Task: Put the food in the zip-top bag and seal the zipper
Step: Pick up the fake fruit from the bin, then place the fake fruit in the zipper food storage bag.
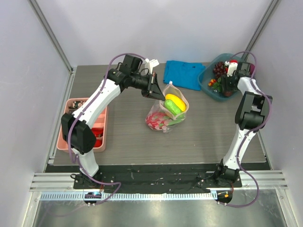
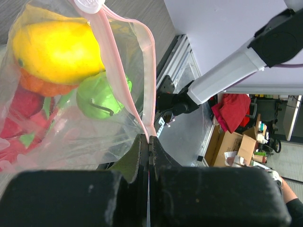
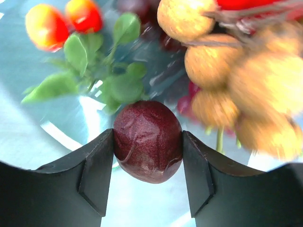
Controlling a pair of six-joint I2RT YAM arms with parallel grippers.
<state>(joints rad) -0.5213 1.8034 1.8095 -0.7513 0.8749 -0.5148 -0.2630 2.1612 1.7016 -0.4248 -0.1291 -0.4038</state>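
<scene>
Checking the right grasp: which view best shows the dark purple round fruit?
Right wrist: the dark purple fruit sits centred, pinched between the right gripper's fingers. In top external the gripper covers it over the teal bowl; left wrist misses it.

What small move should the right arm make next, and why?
Probably lift the right gripper straight up out of the teal bin. Its fingers already press both sides of the dark red round fruit. Meanwhile the left gripper pinches the pink zipper strip and holds the zip-top bag up, so the bag seems ready to receive the fruit.
</scene>
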